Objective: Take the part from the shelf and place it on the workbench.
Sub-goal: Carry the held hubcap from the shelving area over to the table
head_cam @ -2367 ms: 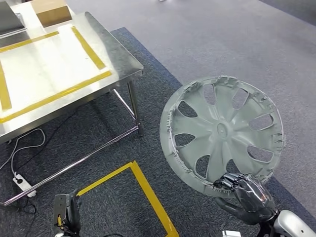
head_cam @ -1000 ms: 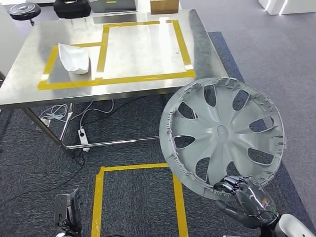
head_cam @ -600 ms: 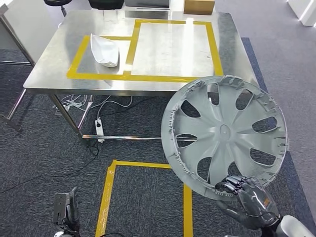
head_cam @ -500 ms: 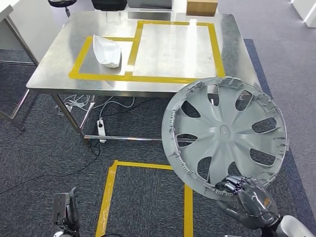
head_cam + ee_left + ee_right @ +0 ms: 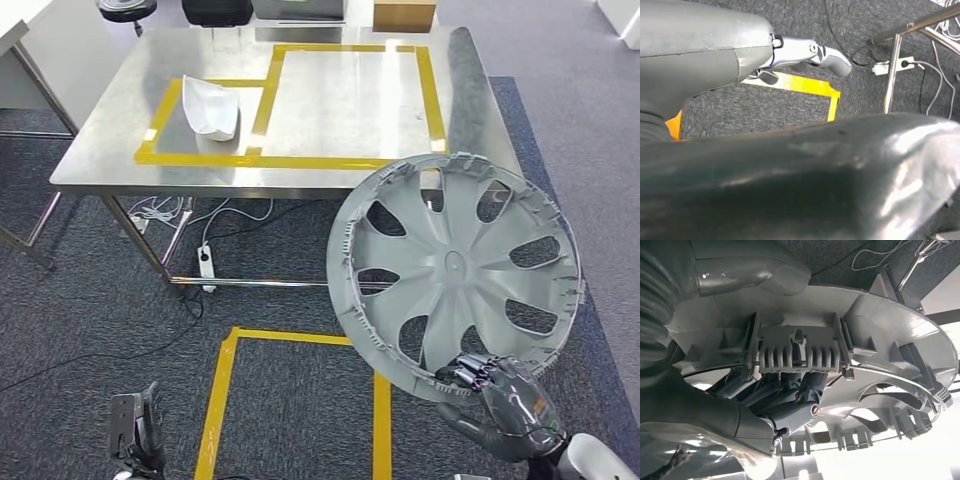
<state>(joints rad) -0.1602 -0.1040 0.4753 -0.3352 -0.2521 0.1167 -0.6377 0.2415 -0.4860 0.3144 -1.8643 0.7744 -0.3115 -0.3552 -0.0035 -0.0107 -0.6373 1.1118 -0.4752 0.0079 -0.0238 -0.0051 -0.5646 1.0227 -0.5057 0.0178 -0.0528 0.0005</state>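
The right hand gripped the hubcap by its rim, short of the surface; the left hand hung low, grip unclear.

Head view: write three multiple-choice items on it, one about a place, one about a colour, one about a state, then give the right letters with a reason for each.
1. Where does the white part lie on the workbench?
A. In the smaller taped box on the left
B. In the larger taped box on the right
C. Outside both boxes, at the near edge

2. What colour is the tape that marks the boxes on the workbench?
A. Red
B. Yellow
C. Blue

3. What is the state of the wheel cover?
A. Lying flat on the workbench
B. Lying on the carpet
C. Held in the air by the right hand

Answers:
1. A, the white part sits inside the small left box, and the large box beside it is bare.
2. B, the strips are plainly yellow.
3. C, the right hand grips the cover's lower rim, and it rests on nothing.
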